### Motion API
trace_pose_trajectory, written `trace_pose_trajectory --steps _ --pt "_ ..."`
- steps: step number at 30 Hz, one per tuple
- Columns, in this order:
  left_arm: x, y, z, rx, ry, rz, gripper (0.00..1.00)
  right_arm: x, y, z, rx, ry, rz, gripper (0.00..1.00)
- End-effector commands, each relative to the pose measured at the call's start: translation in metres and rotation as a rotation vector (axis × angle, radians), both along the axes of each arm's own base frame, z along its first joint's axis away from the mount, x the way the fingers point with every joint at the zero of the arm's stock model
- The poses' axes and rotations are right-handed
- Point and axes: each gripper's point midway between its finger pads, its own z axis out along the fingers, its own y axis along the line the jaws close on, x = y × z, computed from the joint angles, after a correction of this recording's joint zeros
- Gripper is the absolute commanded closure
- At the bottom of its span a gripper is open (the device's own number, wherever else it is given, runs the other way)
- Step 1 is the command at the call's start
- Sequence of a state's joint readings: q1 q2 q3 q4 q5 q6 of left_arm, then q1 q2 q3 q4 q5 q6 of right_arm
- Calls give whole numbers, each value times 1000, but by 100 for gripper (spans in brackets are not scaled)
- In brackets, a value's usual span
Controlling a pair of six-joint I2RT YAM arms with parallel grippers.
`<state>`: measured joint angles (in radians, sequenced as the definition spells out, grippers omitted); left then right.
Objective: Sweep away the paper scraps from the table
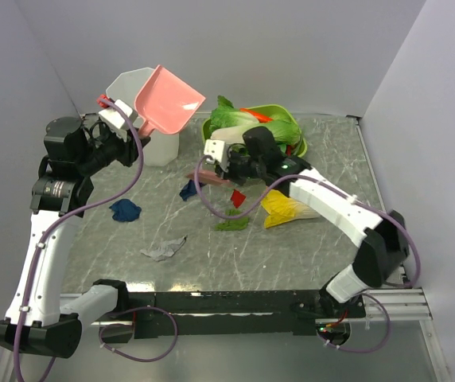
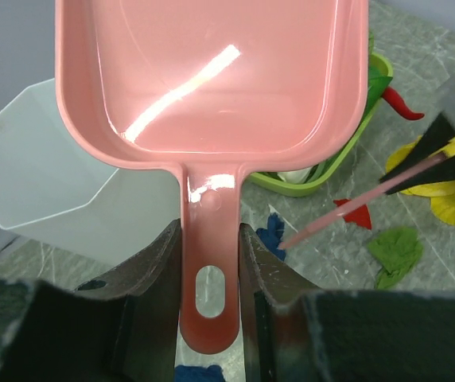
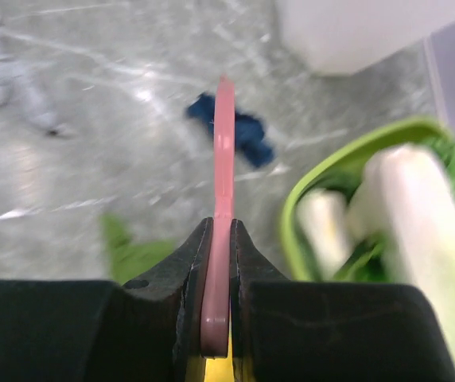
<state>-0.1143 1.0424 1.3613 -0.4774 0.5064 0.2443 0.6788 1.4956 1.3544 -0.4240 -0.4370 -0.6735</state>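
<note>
Dustpan [image 1: 170, 99] placement decides this step. At 11 o'clock of the table [image 1: 331, 159], the left end effector [image 2: 210, 239] is clamped on the pink pan's handle and holds it aloft above a white bin [image 1: 157, 147]. The pan looks empty in the wrist view. I judge it should come down with its front lip flat on the marble and its mouth facing 3 o'clock, so nothing slips underneath.

The paper scraps [image 1: 238, 197] all lie on the table. There is a dark blue scrap [image 1: 124, 210] at 9 o'clock, a white-grey scrap [image 1: 162, 250] at 7, and a second blue scrap [image 1: 189, 189] near the centre. The red scrap [image 1: 238, 199] and green scrap [image 1: 231, 224] sit just toward 3 o'clock of that one.

The right end effector [image 3: 219, 231] is clenched on a thin pink sweeping stick [image 3: 224, 151]. The stick shows edge-on in its own camera, so I cannot tell whether it is a brush or a scraper. Short, low strokes toward 9 o'clock would suit, taking the central cluster first. They should stay clear of the yellow toy cabbage [image 1: 287, 208] at 4 o'clock and the green tray [image 1: 301, 146] at 1 o'clock.
</note>
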Motion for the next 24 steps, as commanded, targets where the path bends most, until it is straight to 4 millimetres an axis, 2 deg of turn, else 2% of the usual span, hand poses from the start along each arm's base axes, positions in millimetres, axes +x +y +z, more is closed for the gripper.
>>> trace_pose_trajectory --steps 1,2,3,5,6,7,8,9,12,13,15,16,18,19,20,22,23,24 --pt "-4 13 21 12 -70 68 99 53 47 17 86 -264 45 100" --pt "-2 17 22 15 -71 91 99 58 58 25 103 -293 53 100" --pt "-2 18 23 9 -70 101 99 68 67 10 91 -288 50 100" --pt "1 23 26 3 -73 129 99 80 84 22 119 -329 48 100" --pt "0 23 28 0 -76 131 99 84 94 4 97 -312 56 100" --pt "0 24 29 -1 -76 136 99 88 98 2 90 -321 61 100" --pt "1 26 28 0 -73 148 99 92 107 8 106 -353 66 100" --pt "1 27 29 -1 -74 156 99 93 112 -2 92 -356 78 100" --pt "1 31 29 9 -74 180 99 87 113 -21 24 -402 146 100" --pt "0 32 26 15 -67 180 99 79 110 -36 -16 -413 193 100" --pt "0 35 23 34 -64 190 99 64 97 -43 -87 -428 265 100" --pt "-2 35 19 41 -58 191 99 53 89 -57 -119 -407 301 100" --pt "-5 36 11 67 -45 182 99 30 68 -62 -196 -394 372 100" --pt "-7 36 6 74 -36 180 99 16 55 -77 -237 -353 402 100" --pt "-8 37 2 92 -34 179 99 6 45 -66 -237 -364 413 100" --pt "-11 37 -11 115 -2 164 99 -21 18 -86 -306 -296 458 100" --pt "-12 36 -18 144 8 149 99 -30 9 -73 -301 -313 455 100" --pt "-14 37 -27 159 38 141 99 -41 -1 -76 -310 -274 451 100"
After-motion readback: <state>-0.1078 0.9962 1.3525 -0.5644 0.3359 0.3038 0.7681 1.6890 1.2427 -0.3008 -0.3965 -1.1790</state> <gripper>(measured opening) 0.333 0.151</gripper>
